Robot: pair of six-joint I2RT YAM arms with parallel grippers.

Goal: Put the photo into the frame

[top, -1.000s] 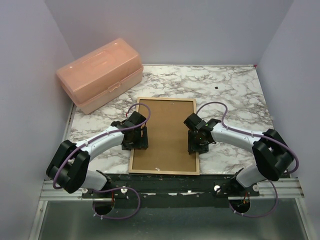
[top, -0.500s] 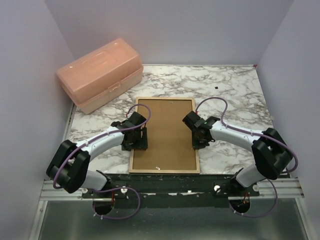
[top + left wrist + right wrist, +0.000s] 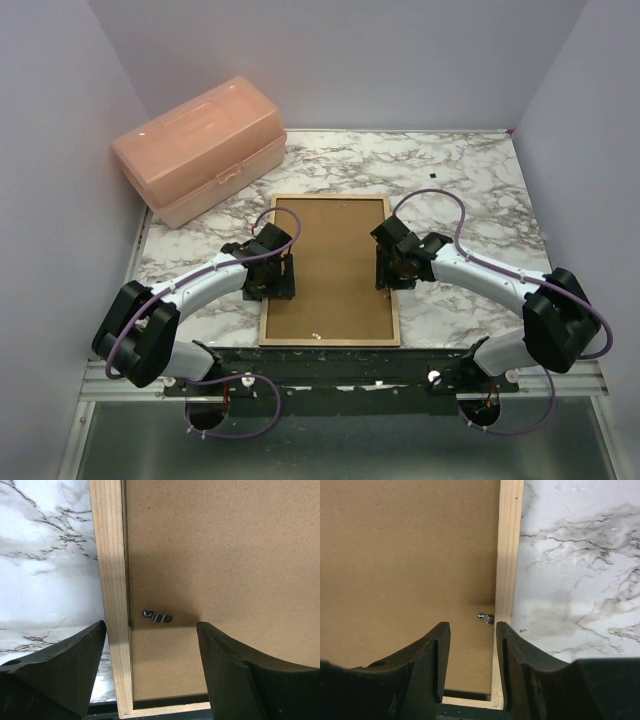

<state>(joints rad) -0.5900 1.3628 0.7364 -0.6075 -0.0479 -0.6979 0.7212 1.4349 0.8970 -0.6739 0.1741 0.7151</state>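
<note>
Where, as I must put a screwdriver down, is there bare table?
Bare marble: right of the frame, past the right gripper to the wall; and the far strip from the pink box to that wall. Crowded: both long frame edges, at the left gripper and right gripper, and the box's corner.

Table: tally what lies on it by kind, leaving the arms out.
Picture frame, back side up: 1
Brown backing board, set inside the frame: 1
Pink plastic box, lid closed: 1
Total: 3
</note>
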